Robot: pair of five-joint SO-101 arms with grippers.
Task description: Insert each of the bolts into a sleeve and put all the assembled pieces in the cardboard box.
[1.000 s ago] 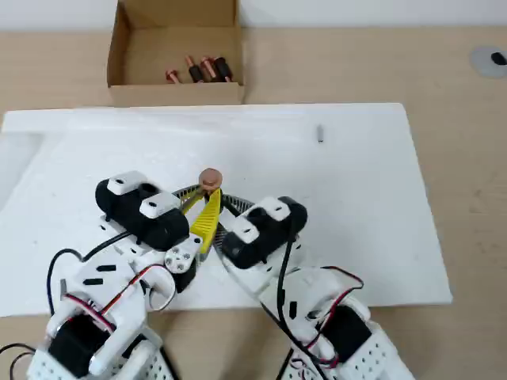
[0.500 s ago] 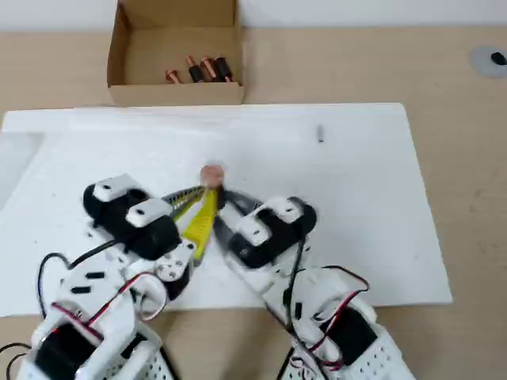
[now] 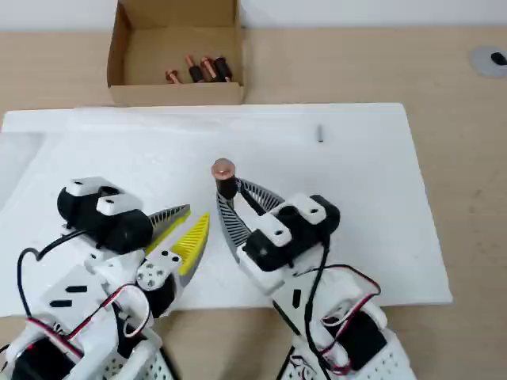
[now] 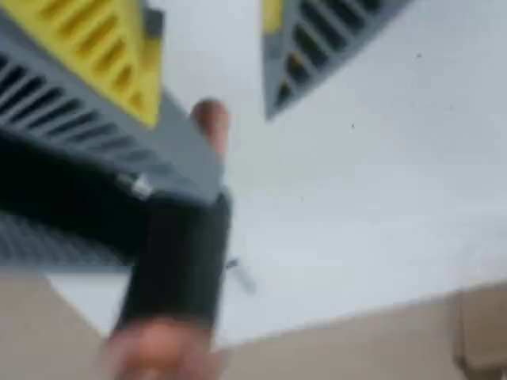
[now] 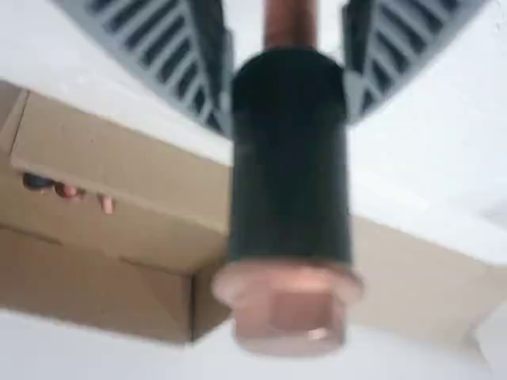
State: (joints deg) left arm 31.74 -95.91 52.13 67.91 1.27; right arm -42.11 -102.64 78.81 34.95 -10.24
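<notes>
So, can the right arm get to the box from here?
Probably yes. Between the right gripper, shut on the bolt, and the box lies only bare board, the box is open on top, and the left gripper sits off to the side. Whether the arm stretches that far is unsure.

In the left wrist view the black sleeve point(image 4: 178, 261) is blurred and the copper bolt head point(image 4: 158, 354) at its end runs off the picture's edge. The grey speck point(image 3: 320, 133) on the white board point(image 3: 372, 206) is too small to identify.
</notes>
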